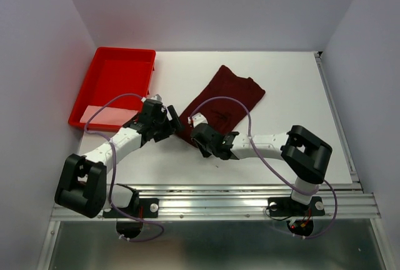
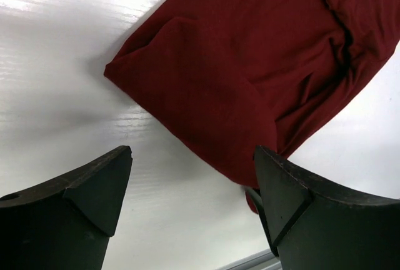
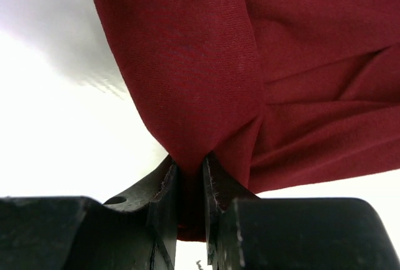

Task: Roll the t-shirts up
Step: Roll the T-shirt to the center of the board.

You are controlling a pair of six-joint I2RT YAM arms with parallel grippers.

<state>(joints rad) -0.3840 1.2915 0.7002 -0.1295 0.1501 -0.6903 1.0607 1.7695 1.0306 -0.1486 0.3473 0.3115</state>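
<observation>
The dark maroon t-shirt (image 1: 228, 98) lies folded into a long strip in the middle of the white table, running from near centre to far right. My right gripper (image 1: 199, 134) is shut on the shirt's near end; in the right wrist view the cloth (image 3: 206, 76) is pinched between the two fingers and lifted. My left gripper (image 1: 173, 122) is open and empty just left of that near end; in the left wrist view the shirt (image 2: 262, 64) lies ahead of its spread fingers (image 2: 94, 185), and its right finger stands at the cloth's edge.
A bright red plastic tray (image 1: 145, 54) sits at the far left of the table, a pale sheet lying in it. Grey walls enclose the table on three sides. A metal rail (image 1: 212, 196) runs along the near edge by the arm bases.
</observation>
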